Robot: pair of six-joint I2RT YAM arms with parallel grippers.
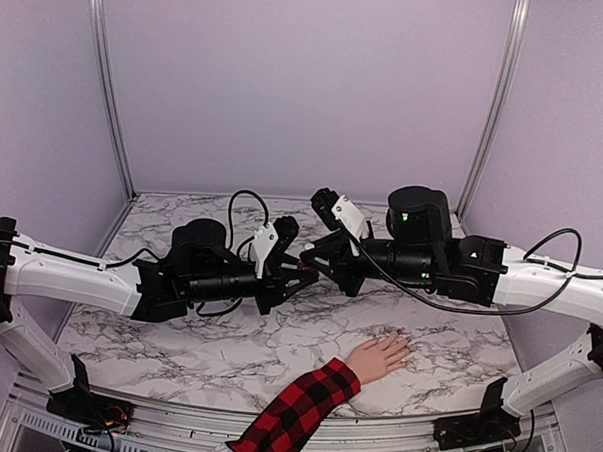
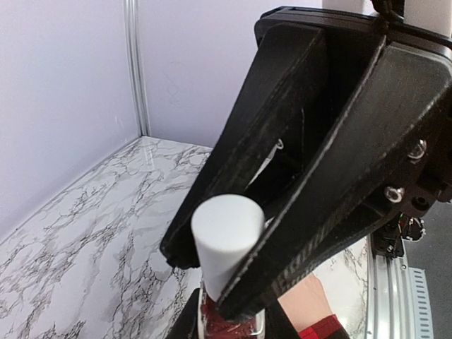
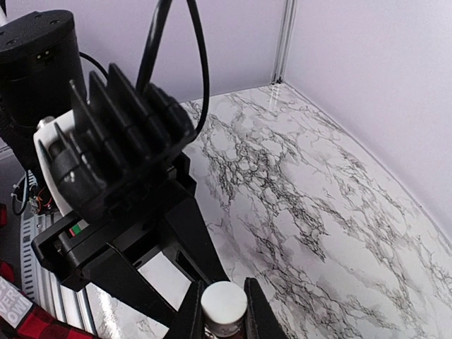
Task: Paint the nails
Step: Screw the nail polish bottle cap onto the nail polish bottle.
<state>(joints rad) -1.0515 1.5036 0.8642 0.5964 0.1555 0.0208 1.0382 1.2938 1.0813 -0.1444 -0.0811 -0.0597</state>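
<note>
A pale hand (image 1: 379, 357) with a red-and-black plaid sleeve (image 1: 298, 411) lies flat at the near edge. Its nails (image 1: 404, 341) are tiny, at the fingertips pointing up and right. Above the table's middle the two grippers meet on a small dark-red polish bottle (image 2: 227, 322). My left gripper (image 2: 229, 323) is shut on the bottle's glass body. My right gripper (image 3: 224, 314) is shut on its white cap (image 3: 224, 302), which also shows in the left wrist view as the white cap (image 2: 226, 236). In the top view the bottle is hidden between the left gripper (image 1: 301, 272) and the right gripper (image 1: 318, 259).
The marble table (image 1: 447, 342) is walled by lilac panels (image 1: 308, 86) at the back and both sides. A metal rail (image 1: 393, 425) runs along the near edge. Cables loop off both wrists (image 1: 244, 209). The hand lies below and right of the bottle.
</note>
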